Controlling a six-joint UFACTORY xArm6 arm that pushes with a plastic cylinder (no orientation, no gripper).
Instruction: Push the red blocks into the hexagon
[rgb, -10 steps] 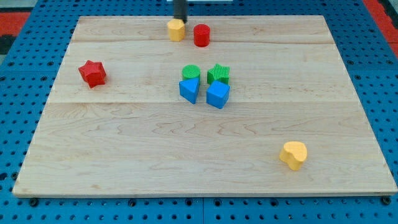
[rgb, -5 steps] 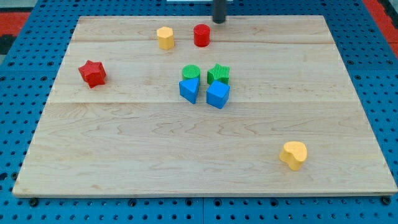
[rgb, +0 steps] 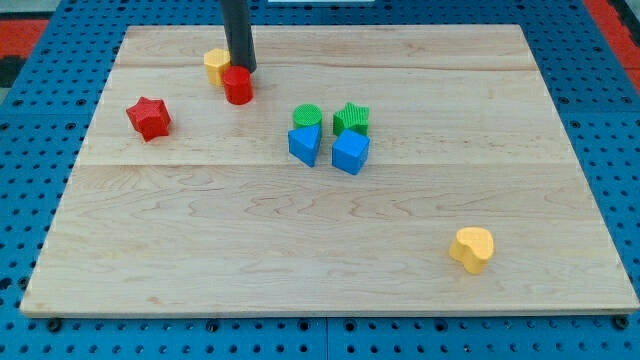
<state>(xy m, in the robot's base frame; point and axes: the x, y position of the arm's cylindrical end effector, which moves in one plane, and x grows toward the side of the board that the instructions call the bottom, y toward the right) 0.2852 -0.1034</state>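
Observation:
My tip (rgb: 241, 69) is at the view's upper left, touching the back of the red cylinder (rgb: 238, 87). The yellow hexagon (rgb: 216, 66) sits just to the left of the rod and touches or nearly touches the red cylinder. The red star (rgb: 148, 118) lies further left and lower, apart from both.
A cluster sits at the board's middle: a green cylinder (rgb: 308, 116), a green star (rgb: 352, 118), a blue triangle (rgb: 305, 145) and a blue cube (rgb: 350, 153). A yellow heart (rgb: 472, 249) lies at the lower right. The wooden board (rgb: 200, 250) rests on a blue pegboard.
The rod swung from the top centre to the left. The red cylinder slid left and down, and the yellow hexagon moved left; the two now sit together.

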